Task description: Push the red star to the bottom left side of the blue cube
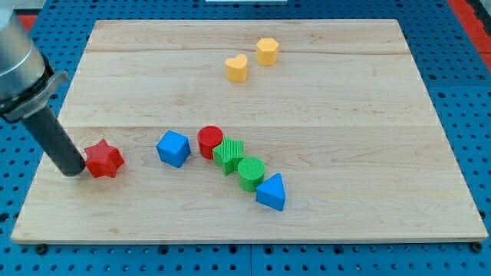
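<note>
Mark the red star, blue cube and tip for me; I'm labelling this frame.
red star (pixel 103 159), camera view, top face.
blue cube (pixel 173 148), camera view, top face.
my tip (pixel 75 172), camera view, rod's lower end.

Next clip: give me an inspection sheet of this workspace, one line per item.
Surface: wooden board on a blue pegboard.
Job's things: red star near the board's left edge; blue cube to its right, apart from it.
Clutter: red cylinder, green star, green cylinder and blue triangle in a touching diagonal row right of the cube; yellow heart and yellow hexagon near the top.
Grippers: none; my tip sits against the red star's left side.
Cables: nothing seen.
Surroundings: red patch at the top right corner.
</note>
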Motion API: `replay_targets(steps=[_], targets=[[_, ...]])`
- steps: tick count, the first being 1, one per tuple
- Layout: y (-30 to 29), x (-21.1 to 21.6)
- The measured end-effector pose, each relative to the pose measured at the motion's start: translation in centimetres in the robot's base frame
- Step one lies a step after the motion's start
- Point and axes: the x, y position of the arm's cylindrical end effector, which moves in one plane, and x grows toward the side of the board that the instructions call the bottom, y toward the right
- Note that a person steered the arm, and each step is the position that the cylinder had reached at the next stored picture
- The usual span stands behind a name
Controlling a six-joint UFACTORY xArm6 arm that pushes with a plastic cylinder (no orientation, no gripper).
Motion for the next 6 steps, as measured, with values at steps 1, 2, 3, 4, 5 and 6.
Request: replay_targets(steps=[1, 2, 3, 4, 5, 6], targets=[[-6.1, -0.9], [-4.5, -2.8], [-3.9, -2.6], [-0.1, -0.6], [4.0, -0.5], [3.9, -0.3]])
